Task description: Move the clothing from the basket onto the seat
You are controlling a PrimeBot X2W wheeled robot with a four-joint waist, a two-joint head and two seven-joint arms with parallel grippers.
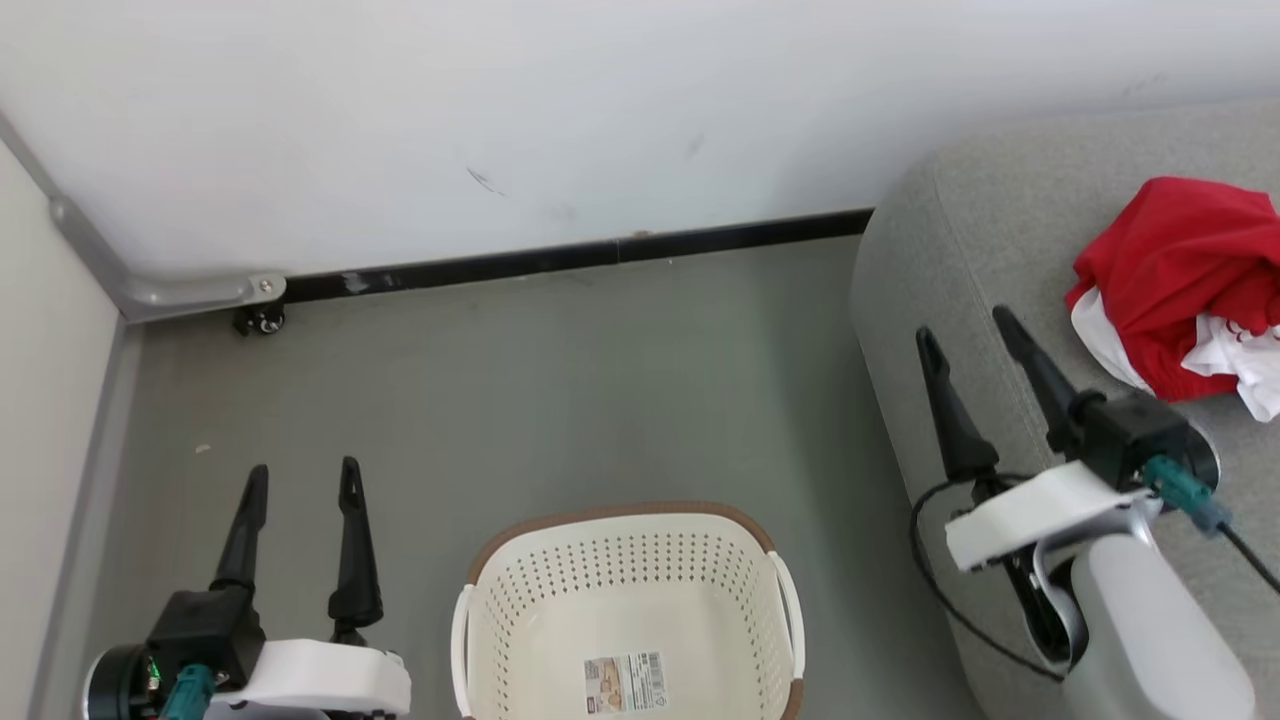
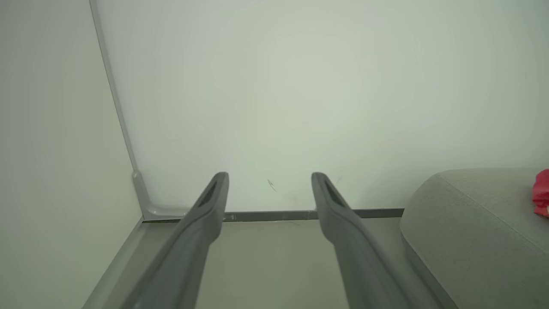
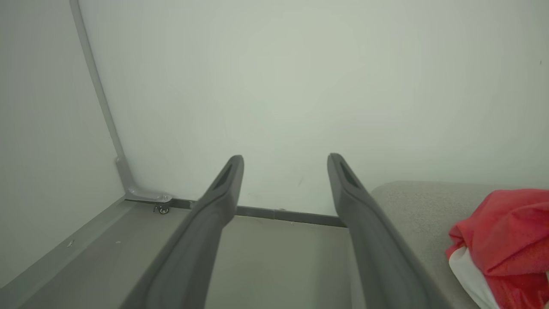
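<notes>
The cream basket with a brown rim stands on the floor at the bottom middle of the head view, with only a label on its bottom. The red clothing with white trim lies bunched on the grey seat at the right; it also shows as clothing on the seat, and its edge as clothing on the seat. My left gripper hovers open left of the basket, holding nothing. My right gripper is open over the seat's left end, left of the clothing. Both wrist views show spread fingers with nothing between.
A white wall with a black baseboard runs behind. A side panel with a grey bracket and a small caster closes the left corner. Grey floor lies between the basket, wall and seat.
</notes>
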